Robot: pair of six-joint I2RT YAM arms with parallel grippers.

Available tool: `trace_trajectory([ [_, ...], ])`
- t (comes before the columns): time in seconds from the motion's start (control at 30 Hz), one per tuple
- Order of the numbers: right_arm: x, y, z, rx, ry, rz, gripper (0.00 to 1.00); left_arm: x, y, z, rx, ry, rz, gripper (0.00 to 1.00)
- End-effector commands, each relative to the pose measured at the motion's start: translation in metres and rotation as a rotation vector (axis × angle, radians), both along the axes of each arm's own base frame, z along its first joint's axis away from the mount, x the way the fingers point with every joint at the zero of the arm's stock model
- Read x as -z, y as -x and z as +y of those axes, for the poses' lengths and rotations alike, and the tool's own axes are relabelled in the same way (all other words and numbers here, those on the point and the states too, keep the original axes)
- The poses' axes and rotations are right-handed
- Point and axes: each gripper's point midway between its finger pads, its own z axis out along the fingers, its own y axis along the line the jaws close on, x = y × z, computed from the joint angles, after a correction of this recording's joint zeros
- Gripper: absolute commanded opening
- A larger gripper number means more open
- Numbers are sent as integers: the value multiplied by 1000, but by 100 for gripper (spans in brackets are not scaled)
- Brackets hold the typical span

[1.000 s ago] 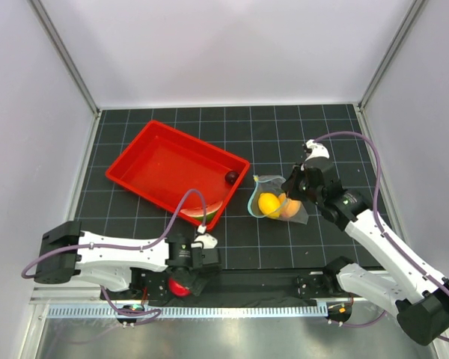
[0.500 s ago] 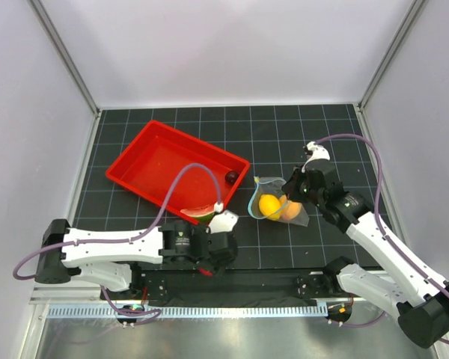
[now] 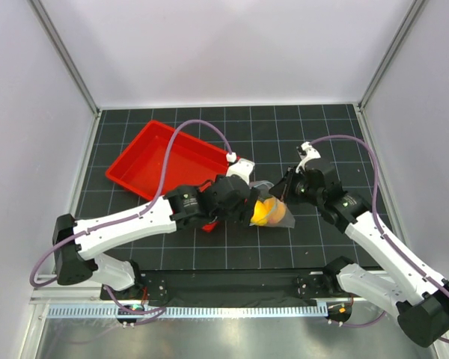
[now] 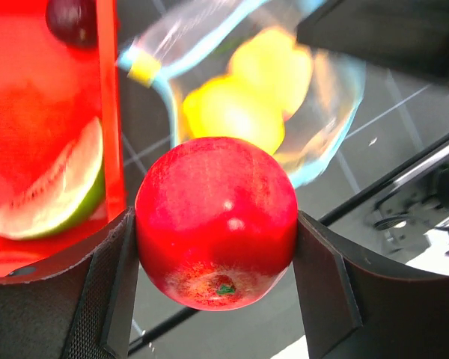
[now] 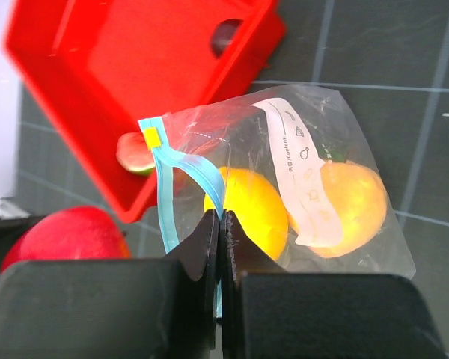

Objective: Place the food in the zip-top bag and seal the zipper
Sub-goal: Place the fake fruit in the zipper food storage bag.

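Note:
My left gripper [image 4: 217, 224] is shut on the red apple [image 4: 217, 194] and holds it just in front of the open mouth of the zip-top bag [image 4: 314, 112]. In the top view the left gripper [image 3: 245, 203] is at the bag's left side. My right gripper [image 5: 221, 224] is shut on the teal zipper [image 5: 191, 168] and holds the mouth up; it shows in the top view [image 3: 286, 191]. The yellow lemon [image 5: 251, 209] and the orange ball [image 5: 352, 198] lie inside the bag. The watermelon wedge [image 4: 52, 187] and the dark round fruit [image 4: 71, 19] are in the tray.
The red plastic tray [image 3: 150, 153] lies left of the bag on the black gridded mat, its near right corner close to the bag's mouth. White walls close the back and sides. A metal rail runs along the near edge.
My left arm swung from the near edge of the table up and right to the bag's mouth, carrying the apple. The right gripper stayed on the zipper, and the bag shifted slightly.

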Motion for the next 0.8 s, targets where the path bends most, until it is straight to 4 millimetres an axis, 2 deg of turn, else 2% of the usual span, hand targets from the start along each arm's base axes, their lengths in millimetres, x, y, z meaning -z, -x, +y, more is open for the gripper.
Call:
trace_trajectory([
  [0.0,-29,2,19,-45,-147,-40,1,-55,-12,-17,46,141,-99,36],
  [0.13,-8,1,19,-23,-139,18,1,-53,-13,-26,69,168,-92,36],
  [0.27,19,1,19,15,-164,50,1,-32,-18,-44,88,157,-76,34],
  [0.37,29,-1,13,46,-133,57,1,-24,-22,-51,91,147,-75,33],
  [0.6,29,-7,-1,89,-61,19,1,-18,-33,-61,98,159,-77,32],
  [0.77,22,-9,-3,94,-58,-1,1,-5,-40,-70,92,161,-80,31],
])
